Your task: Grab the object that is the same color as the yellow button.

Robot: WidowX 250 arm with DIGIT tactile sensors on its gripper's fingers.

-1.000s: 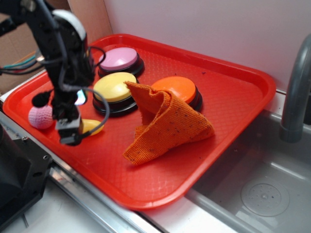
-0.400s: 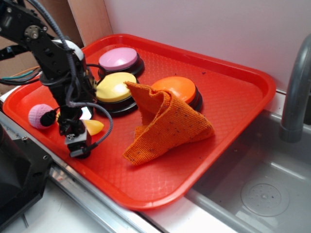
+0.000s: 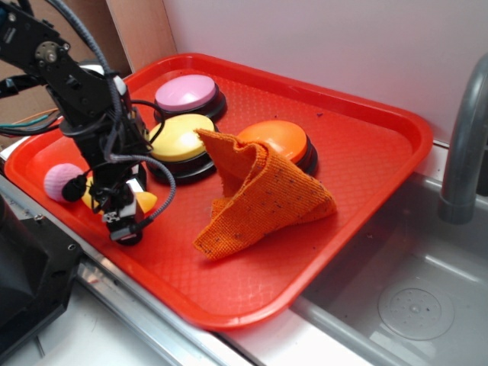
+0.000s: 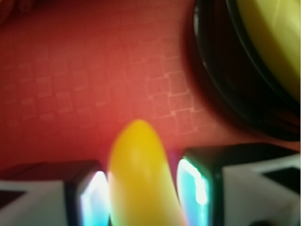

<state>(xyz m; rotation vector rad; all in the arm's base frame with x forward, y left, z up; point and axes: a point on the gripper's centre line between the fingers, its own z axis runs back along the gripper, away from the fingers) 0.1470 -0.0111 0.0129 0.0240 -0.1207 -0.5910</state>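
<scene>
Gripper (image 4: 141,193) lowered, fingers now straddling toy banana (image 4: 141,179); tip points toward tray (image 4: 70,70) interior.

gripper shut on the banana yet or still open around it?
Cannot tell for sure. In the wrist view the banana sits between both fingers of the gripper, gaps nearly nil, but blur hides actual contact.

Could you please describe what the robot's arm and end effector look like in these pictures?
The arm is black with round silver joint hubs and loose black cables looping beside it. The end effector has black fingers with shiny, light-reflecting inner pads and white blocks behind them.
</scene>
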